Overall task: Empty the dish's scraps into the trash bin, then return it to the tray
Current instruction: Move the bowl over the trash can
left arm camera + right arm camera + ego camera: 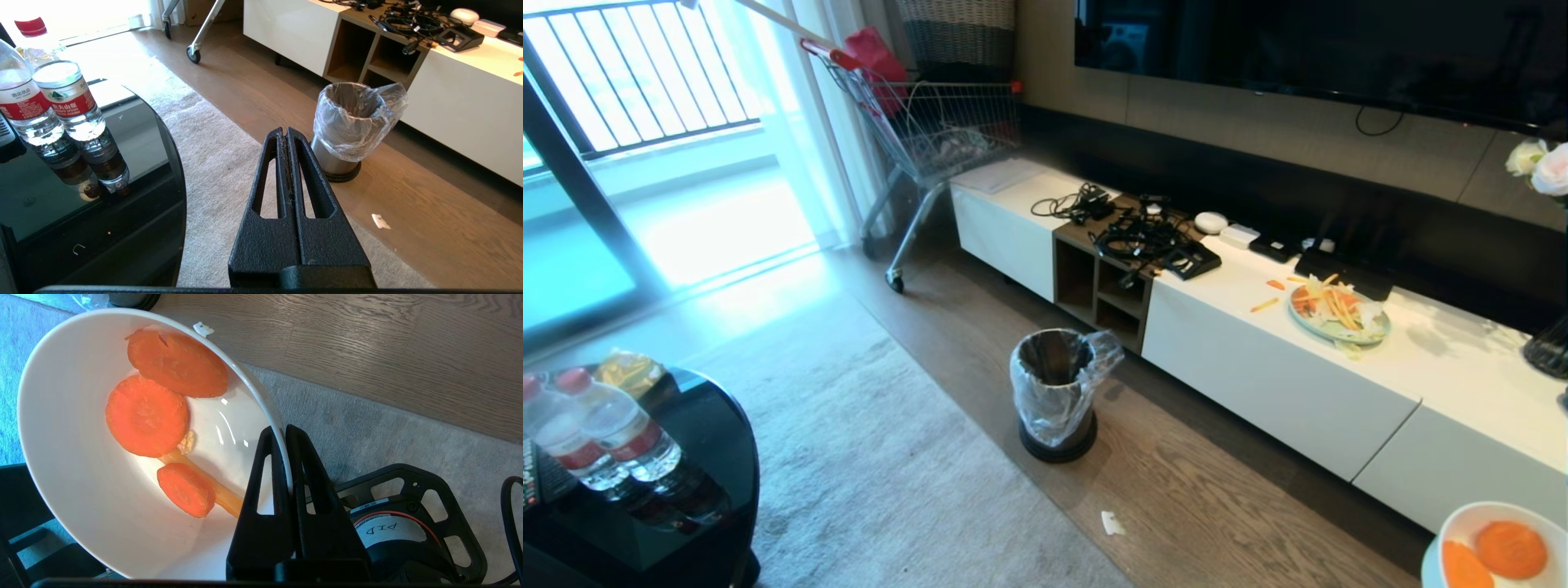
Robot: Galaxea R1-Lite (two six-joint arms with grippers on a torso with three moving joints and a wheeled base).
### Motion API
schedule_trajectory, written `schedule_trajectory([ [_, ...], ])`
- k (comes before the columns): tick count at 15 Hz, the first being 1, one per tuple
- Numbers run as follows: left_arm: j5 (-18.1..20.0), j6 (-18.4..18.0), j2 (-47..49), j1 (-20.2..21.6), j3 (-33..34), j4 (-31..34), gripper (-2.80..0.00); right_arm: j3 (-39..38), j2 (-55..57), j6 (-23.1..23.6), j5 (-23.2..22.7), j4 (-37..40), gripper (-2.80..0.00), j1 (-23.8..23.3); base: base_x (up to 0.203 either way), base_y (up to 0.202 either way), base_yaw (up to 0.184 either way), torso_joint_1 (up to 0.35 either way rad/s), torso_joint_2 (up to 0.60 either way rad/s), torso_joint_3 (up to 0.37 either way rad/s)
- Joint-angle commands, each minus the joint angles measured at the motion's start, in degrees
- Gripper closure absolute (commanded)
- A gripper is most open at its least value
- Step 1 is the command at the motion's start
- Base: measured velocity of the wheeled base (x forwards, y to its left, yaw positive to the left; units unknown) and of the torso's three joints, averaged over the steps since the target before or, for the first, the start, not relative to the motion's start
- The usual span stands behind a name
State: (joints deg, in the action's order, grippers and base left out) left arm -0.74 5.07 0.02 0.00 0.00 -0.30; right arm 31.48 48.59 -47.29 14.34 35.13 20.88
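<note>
The dish [81, 490] is held by its rim in the right gripper [284, 435], whose two fingers are pressed together on the white wall, one inside and one outside. In the head view only a part of the dish [1474, 518] shows, at the lower right corner, above the floor and near the front edge of the white cabinet [1290, 384]. The bowl is round, so it has no long axis; in the right wrist view its mouth faces the camera and the bowl looks tilted, though how much I cannot tell. The scraps [149, 416] lie inside: three orange carrot slices, two big ones overlapping near the far wall and a smaller one closer to the fingers, on top of a pale orange strip [204, 482].

The trash bin [1055, 392] stands upright on the wooden floor, well apart from the dish, just in front of the cabinet and beside the edge of the grey carpet [866, 457]. Its mouth is open upward, with the clear liner folded over the rim. Between dish and bin is bare floor with one small white scrap of paper [1112, 523].

The left gripper [287, 141] hangs over the carpet, fingers closed together and empty, next to the round black table [135, 212].
</note>
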Motion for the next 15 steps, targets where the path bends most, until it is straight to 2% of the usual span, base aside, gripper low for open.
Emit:
schedule_trajectory([
  [1,0.0,0.1,0.0,0.0,0.0,0.0,0.00,0.0,0.1,-0.3,0.1,0.2,0.00,0.2,0.000,0.000,0.000,0.000,0.00,0.000],
  [9,0.0,0.1,0.0,0.0,0.0,0.0,0.00,-0.5,0.2,-0.3,0.1,0.1,0.00,0.4,0.000,0.000,0.000,0.001,0.00,-0.006],
  [15,0.0,0.1,0.0,0.0,0.0,0.0,0.00,-0.5,0.2,-0.3,0.1,0.2,0.00,0.4,0.000,0.000,0.000,0.000,0.00,-0.166],
])
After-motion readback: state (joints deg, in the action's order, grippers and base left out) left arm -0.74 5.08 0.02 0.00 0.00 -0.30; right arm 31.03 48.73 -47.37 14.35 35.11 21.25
